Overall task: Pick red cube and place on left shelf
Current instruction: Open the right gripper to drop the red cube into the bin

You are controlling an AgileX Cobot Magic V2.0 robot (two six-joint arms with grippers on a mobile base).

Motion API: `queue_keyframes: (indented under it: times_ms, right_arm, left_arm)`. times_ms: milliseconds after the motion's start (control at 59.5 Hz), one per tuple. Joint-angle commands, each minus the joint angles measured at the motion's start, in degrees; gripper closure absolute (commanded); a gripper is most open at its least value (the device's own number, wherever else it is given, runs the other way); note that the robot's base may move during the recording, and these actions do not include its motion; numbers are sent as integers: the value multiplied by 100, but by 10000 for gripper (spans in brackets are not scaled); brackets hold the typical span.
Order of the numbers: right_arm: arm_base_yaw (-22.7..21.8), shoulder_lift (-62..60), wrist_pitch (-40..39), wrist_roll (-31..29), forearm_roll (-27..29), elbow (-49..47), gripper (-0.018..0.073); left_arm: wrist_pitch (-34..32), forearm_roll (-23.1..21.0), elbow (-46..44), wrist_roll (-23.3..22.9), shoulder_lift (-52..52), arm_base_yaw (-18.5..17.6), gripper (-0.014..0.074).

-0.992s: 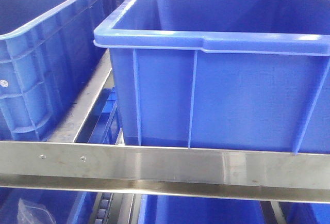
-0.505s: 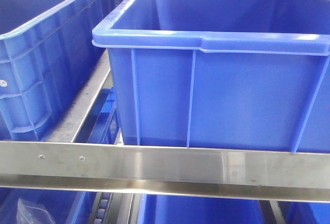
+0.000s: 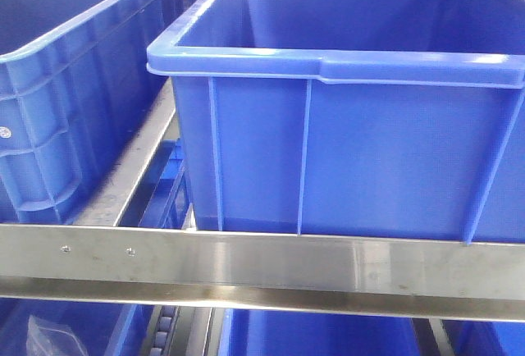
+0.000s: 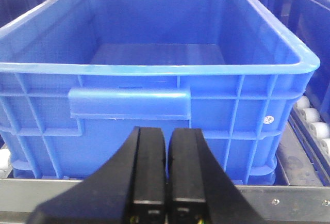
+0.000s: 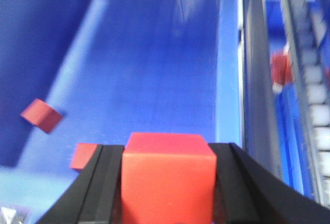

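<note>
Blue plastic crates [image 3: 353, 126] sit on a steel-railed roller rack [image 3: 246, 266] in the front view; no arm shows. From the left wrist, the left gripper [image 4: 166, 182] is pressed together, empty, facing an empty crate [image 4: 154, 74]. From the right wrist, the right gripper [image 5: 167, 182] clamps the red cube [image 5: 167, 177] by opposite flat faces above a bin floor holding two other red cubes [image 5: 41, 115]. It looks rigid, light and unlikely to slip.

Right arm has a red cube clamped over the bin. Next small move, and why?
Probably lift the right gripper straight up. Its jaws are shut on a red cube, so the grasp looks done, but it hangs inside the blue bin, with two more cubes loose on the floor and walls nearby. Clear the rim before heading left.
</note>
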Motion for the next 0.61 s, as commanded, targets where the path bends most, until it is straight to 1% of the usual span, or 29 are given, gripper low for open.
queue_keyframes:
  times_ms: [0, 118, 168, 252, 303, 370, 420, 454, 589]
  right_arm:
    - [14, 583, -686, -34, 37, -531, 501]
    - [71, 1453, -750, -34, 37, -1279, 497]
    - [154, 1821, -750, -34, 37, -1631, 467]
    - [384, 2450, -761, -34, 37, -2232, 321]
    - [527, 2756, -800, -34, 37, -2544, 176]
    - [705, 3122, -805, -34, 37, -2917, 16]
    - [806, 3309, -805, -34, 37, -3106, -49]
    - [865, 3395, -795, -34, 37, -3189, -66]
    - [979, 3505, -837, -34, 37, -3278, -63]
  left_arm:
    - [-513, -17, 132, -5, -82, -23, 495]
    - [-513, -17, 132, -5, -82, -23, 495]
    - [-513, -17, 132, -5, -82, -23, 495]
    - [-513, -17, 132, -5, -82, -23, 495]
    - [-513, -54, 132, -5, -82, -23, 495]
    - [-513, -17, 132, -5, -82, -23, 495]
    - [-513, -17, 132, -5, -82, -23, 495]
    - [-513, -17, 132, -5, -82, -23, 495]
    - [-513, -17, 132, -5, -82, -23, 495]
